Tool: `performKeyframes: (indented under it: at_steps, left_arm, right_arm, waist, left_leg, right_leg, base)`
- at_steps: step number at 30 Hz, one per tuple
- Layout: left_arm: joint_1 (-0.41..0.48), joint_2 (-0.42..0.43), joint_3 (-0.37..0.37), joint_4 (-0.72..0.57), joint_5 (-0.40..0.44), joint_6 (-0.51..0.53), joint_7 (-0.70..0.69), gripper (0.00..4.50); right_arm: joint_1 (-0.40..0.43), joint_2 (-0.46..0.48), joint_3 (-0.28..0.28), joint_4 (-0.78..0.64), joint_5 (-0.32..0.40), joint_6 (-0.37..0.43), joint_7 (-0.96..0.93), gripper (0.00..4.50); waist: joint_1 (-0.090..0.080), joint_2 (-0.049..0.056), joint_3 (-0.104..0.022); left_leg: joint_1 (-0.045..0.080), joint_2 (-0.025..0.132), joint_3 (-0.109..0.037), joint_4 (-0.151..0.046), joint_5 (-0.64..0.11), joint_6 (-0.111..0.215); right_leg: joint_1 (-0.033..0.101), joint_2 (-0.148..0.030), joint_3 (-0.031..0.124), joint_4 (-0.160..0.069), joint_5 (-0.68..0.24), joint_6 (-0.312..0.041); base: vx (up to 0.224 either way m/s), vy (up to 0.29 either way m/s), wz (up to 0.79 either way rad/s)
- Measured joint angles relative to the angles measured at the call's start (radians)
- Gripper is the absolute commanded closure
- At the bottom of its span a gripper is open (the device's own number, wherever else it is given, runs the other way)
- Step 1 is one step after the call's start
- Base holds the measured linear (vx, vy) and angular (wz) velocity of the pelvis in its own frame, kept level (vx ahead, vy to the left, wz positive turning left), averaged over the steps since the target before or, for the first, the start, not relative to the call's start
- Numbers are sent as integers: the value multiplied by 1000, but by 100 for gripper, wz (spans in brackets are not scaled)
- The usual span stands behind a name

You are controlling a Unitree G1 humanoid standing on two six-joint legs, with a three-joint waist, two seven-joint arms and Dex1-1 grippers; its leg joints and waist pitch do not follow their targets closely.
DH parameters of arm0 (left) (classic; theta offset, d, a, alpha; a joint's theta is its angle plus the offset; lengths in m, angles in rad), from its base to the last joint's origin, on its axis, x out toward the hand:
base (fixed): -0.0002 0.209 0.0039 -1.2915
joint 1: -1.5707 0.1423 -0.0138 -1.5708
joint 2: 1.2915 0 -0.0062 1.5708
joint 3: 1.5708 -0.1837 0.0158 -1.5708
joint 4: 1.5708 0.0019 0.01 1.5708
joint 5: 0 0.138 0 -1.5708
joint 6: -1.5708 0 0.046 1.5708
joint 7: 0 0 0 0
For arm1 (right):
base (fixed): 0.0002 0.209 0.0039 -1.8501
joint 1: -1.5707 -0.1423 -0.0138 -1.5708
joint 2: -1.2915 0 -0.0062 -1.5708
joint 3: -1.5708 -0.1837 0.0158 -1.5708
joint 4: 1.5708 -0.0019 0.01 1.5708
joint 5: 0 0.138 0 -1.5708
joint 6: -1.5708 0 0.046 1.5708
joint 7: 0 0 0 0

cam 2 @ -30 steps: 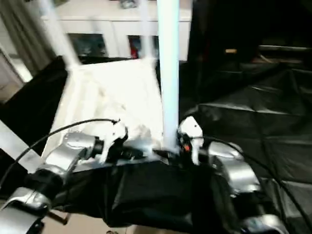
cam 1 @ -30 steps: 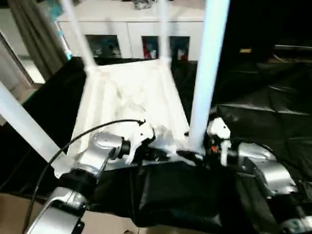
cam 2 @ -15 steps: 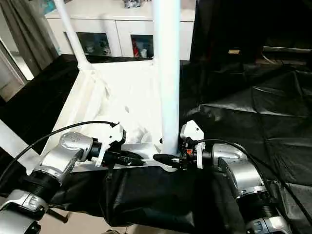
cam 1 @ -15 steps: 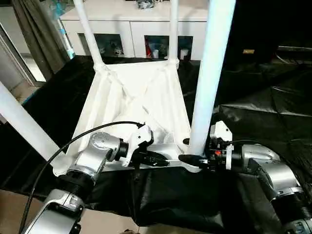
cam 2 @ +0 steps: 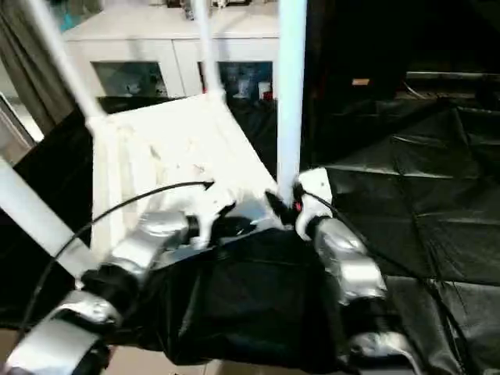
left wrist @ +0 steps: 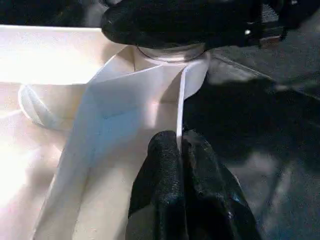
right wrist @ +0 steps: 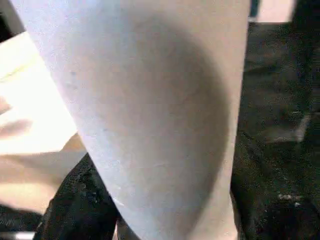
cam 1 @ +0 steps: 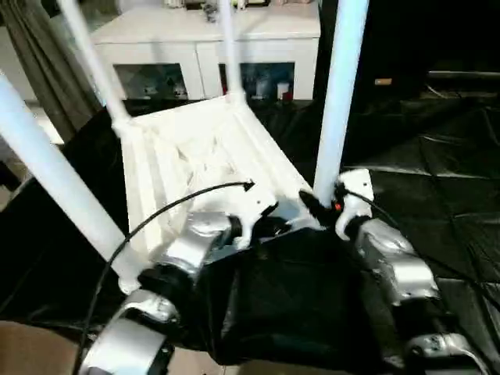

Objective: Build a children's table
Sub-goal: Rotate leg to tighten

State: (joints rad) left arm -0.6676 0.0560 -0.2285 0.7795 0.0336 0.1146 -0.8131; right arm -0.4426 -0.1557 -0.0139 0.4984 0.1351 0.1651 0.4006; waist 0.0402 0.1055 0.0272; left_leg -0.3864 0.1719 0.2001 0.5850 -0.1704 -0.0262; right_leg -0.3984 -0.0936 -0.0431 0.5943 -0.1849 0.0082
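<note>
The children's table [cam 1: 195,148] lies upside down on the black cloth, ribbed underside up, with its white legs standing upward. My left gripper [left wrist: 180,150] is shut on the thin near rim [left wrist: 179,100] of the top, close to the near right corner socket. My right gripper [cam 1: 312,205] is closed around the foot of the near right leg [cam 1: 337,101], just above that socket. In the right wrist view that leg [right wrist: 160,110] sits close between the fingers [right wrist: 75,210]. The right gripper's black finger [left wrist: 175,22] crosses the socket in the left wrist view.
Other legs rise at the near left [cam 1: 47,164], far left [cam 1: 86,55] and far right [cam 1: 228,47]. A white glass-door cabinet [cam 1: 195,47] stands behind. Wrinkled black cloth [cam 1: 437,141] covers the big table to the right.
My right gripper's fingers have closed in on the foot of the near right leg. The head view has shifted, and the table's far end now sits further left in it.
</note>
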Motion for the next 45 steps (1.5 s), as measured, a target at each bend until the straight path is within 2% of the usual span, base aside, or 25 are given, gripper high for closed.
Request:
performKeyframes:
  at_steps: [1, 2, 6, 8, 16, 19, 20, 23, 25, 28, 29, 37, 39, 42, 45]
  left_arm:
    - [-1, -1, 2, 4, 0, -1, 0, 450]
    - [0, -1, 3, 5, 0, -2, 0, 450]
    - [0, 15, 4, 2, -1, -5, -31, 450]
    - [10, 48, 2, -19, -9, -8, -89, 450]
    - [73, 196, -10, -123, -55, -21, -338, 450]
    - [94, 236, -18, -163, -74, -10, -426, 450]
    - [100, 242, -24, -177, -78, -7, -451, 450]
    - [102, 251, -32, -191, -78, -1, -489, 450]
    - [105, 254, -33, -198, -79, 1, -495, 450]
    - [120, 266, -33, -236, -82, 24, -508, 450]
    - [122, 266, -33, -245, -83, 30, -509, 450]
    - [128, 258, -32, -243, -76, 25, -473, 450]
    - [105, 222, -21, -200, -52, 14, -373, 450]
    - [78, 160, -11, -153, -31, 21, -241, 450]
    - [53, 115, -7, -111, -12, 18, -143, 450]
  right_arm:
    - [0, 1, 0, 2, -1, -3, 0, 193]
    - [0, 2, -1, 3, -1, -5, 1, 137]
    - [7, -5, 0, -10, -2, 1, 62, 102]
    - [19, -55, 28, -31, 11, 3, 180, 78]
    - [58, -190, 112, -108, 88, 32, 553, 78]
    - [59, -227, 137, -125, 108, 49, 667, 78]
    - [59, -235, 145, -129, 112, 53, 703, 111]
    - [59, -262, 151, -132, 127, 62, 757, 118]
    - [59, -267, 151, -133, 131, 63, 767, 149]
    - [59, -280, 153, -138, 138, 69, 799, 160]
    - [60, -281, 153, -142, 138, 71, 802, 182]
    - [94, -248, 138, -169, 131, 67, 733, 196]
    - [90, -191, 105, -132, 102, 47, 589, 197]
    - [72, -121, 56, -83, 77, 29, 389, 197]
    - [57, -63, 31, -64, 60, 31, 252, 197]
  waist:
    - [0, -3, 2]
    - [0, -2, 1]
    - [-1, -5, 2]
    - [-1, -10, 4]
    - [4, -29, 14]
    - [19, -34, 16]
    - [26, -36, 18]
    - [49, -39, 20]
    - [51, -41, 21]
    - [50, -44, 23]
    - [50, -45, 23]
    - [50, -43, 23]
    - [43, -43, 23]
    - [21, -39, 21]
    - [16, -35, 18]
  left_leg:
    - [0, 0, 0, 0, 0, 0]
    - [0, 0, 0, 0, 0, 0]
    - [-1, 0, 0, 0, 0, 0]
    - [-1, 1, 0, -1, 0, 0]
    - [-4, 3, 0, -2, 0, 0]
    - [-5, 4, 0, -1, 0, 0]
    - [-6, 3, 0, 0, 0, 0]
    - [-7, 3, 1, 2, 0, 1]
    - [-7, 3, 1, 2, -1, 1]
    - [-7, 3, 1, 2, -1, 1]
    - [-7, 3, 1, 2, -1, 1]
    - [-7, 3, 1, 3, 0, 1]
    - [-4, 3, 1, 4, 0, 1]
    - [1, 2, 1, 5, 0, 0]
    - [2, 2, 1, 4, 0, 0]
  right_leg:
    - [0, 0, 0, 0, 0, 0]
    - [0, 0, 0, 0, 0, 0]
    - [0, 0, -1, 0, 0, 0]
    - [-1, 0, -1, 0, 0, 0]
    - [-5, 1, -3, 1, 0, 0]
    - [-6, 1, -4, 1, 0, 0]
    - [-6, 1, -4, 1, 0, 0]
    - [-6, 0, -3, 1, 0, 0]
    - [-6, 0, -2, 1, 0, -1]
    - [-6, 0, -2, 2, 1, -1]
    - [-6, 0, -2, 2, 1, -1]
    - [-6, 0, -3, 3, 1, -2]
    - [-5, 0, -2, 4, 2, -4]
    - [0, 0, 0, 3, 2, -3]
    - [1, 0, 0, 2, 0, 1]
  base:
    - [0, 0, 0]
    - [0, 0, 0]
    - [0, 0, 0]
    - [0, 0, 0]
    - [0, 0, 0]
    - [0, 0, 0]
    - [0, 0, 0]
    - [0, 0, 0]
    - [0, 0, 0]
    - [0, 0, 0]
    - [0, 0, 0]
    - [0, 0, 0]
    - [0, 0, 0]
    - [0, 0, 0]
    - [0, 0, 0]
